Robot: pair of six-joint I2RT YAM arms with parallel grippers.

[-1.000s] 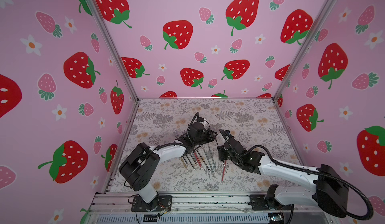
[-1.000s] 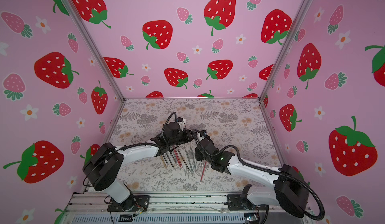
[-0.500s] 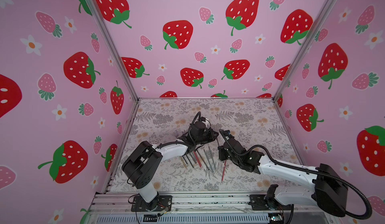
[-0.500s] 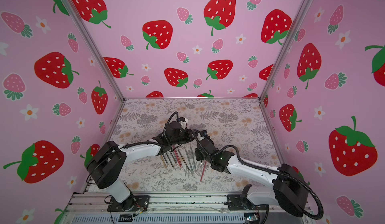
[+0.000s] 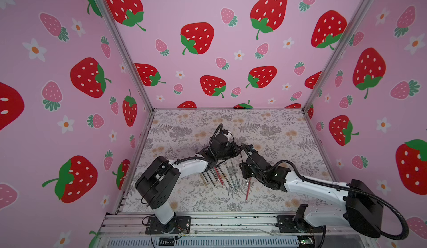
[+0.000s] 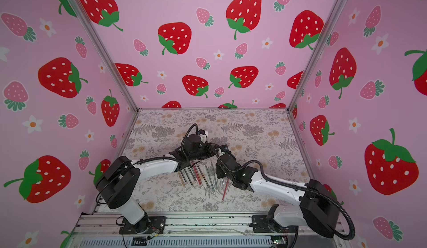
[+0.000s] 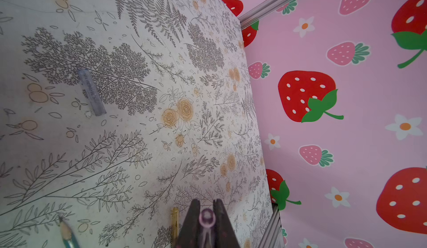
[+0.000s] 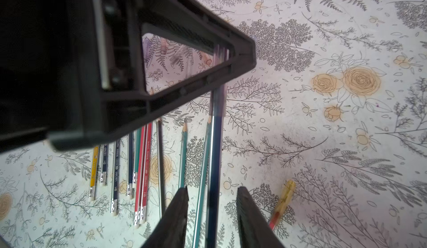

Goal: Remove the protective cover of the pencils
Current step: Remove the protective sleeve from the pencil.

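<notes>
In the left wrist view my left gripper [image 7: 206, 203] is shut on a translucent pink protective cover [image 7: 206, 218]. In the right wrist view that cover [image 8: 219, 50] caps a dark blue pencil [image 8: 216, 143] sloping down from the left gripper [image 8: 242, 48]. The pencil passes between the fingers of my right gripper [image 8: 212, 196], which is open and not touching it. The other pencils [image 8: 138, 161] lie in a row on the floral table. Both top views show the row [image 5: 217, 175] [image 6: 196, 174], with the left gripper [image 5: 236, 148] and right gripper [image 5: 245, 152] tip to tip above it.
A loose clear cover [image 7: 91, 92] lies on the table, and several more covers [image 8: 175, 55] show through the left gripper's frame. A red pencil with a yellow cover [image 8: 283, 204] [image 5: 247, 189] lies apart on the right. Pink strawberry walls [image 5: 208, 50] enclose the table.
The right gripper's jaws have come apart around the blue pencil. Both arms stay almost where they were, and the left gripper has closed on the cover.
</notes>
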